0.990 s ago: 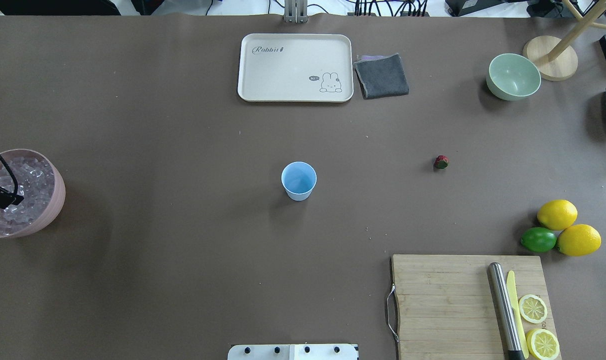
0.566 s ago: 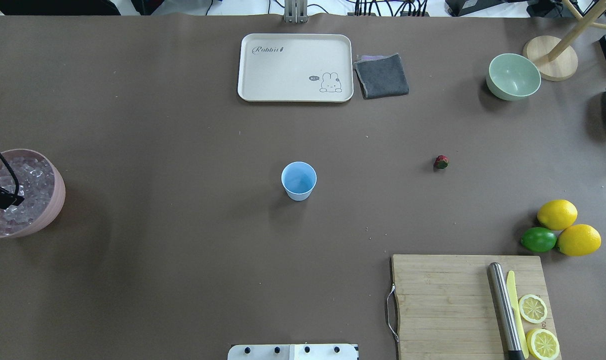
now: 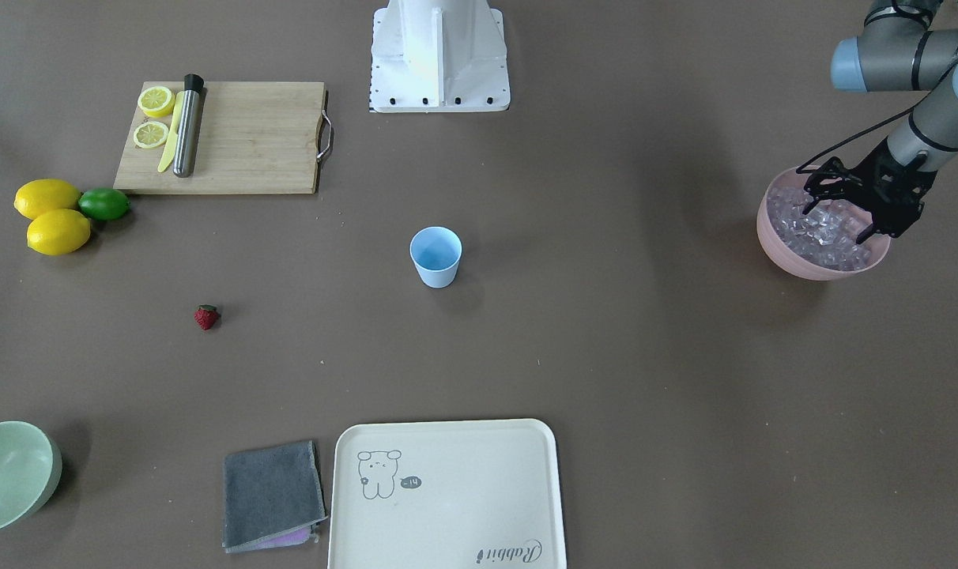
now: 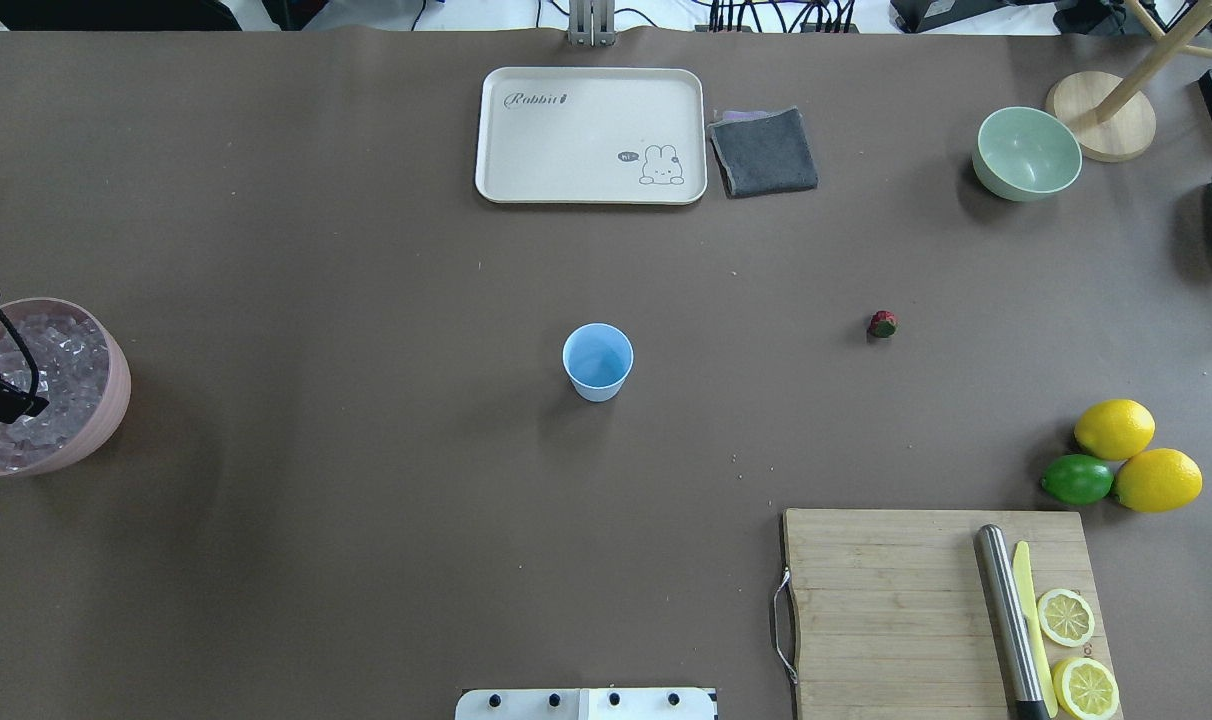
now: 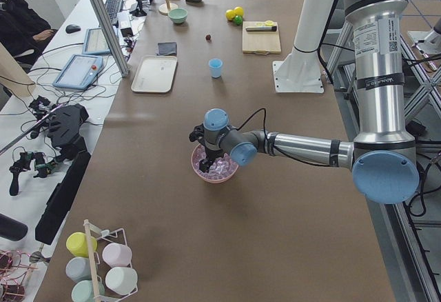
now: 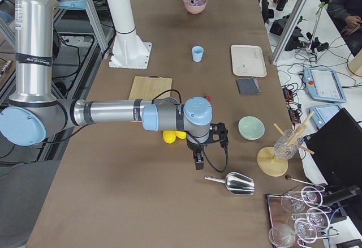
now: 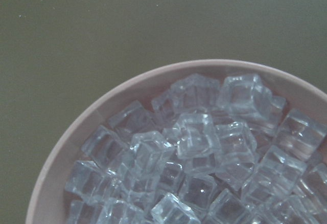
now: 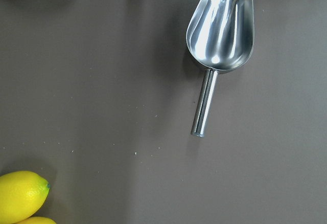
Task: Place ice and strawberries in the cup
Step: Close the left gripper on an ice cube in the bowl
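Note:
The pale blue cup (image 4: 598, 360) stands upright mid-table, with nothing showing inside it. Ice (image 3: 823, 229) fills the pink bowl (image 3: 773, 237) at the table's left end; the left wrist view looks straight down on the cubes (image 7: 204, 152). My left gripper (image 3: 842, 207) is low over that ice, its fingers spread open among the top cubes. The strawberry (image 4: 882, 323) lies alone on the table, right of the cup. My right gripper (image 6: 199, 158) shows only in the exterior right view, near a metal scoop (image 8: 219, 29); I cannot tell whether it is open or shut.
A cutting board (image 4: 936, 610) with lemon halves, a knife and a steel bar sits front right. Two lemons and a lime (image 4: 1078, 479) lie beside it. A cream tray (image 4: 591, 135), grey cloth (image 4: 764, 152) and green bowl (image 4: 1026, 152) line the far edge.
My left gripper has stayed in place over the ice bowl. Cup and strawberry have not moved.

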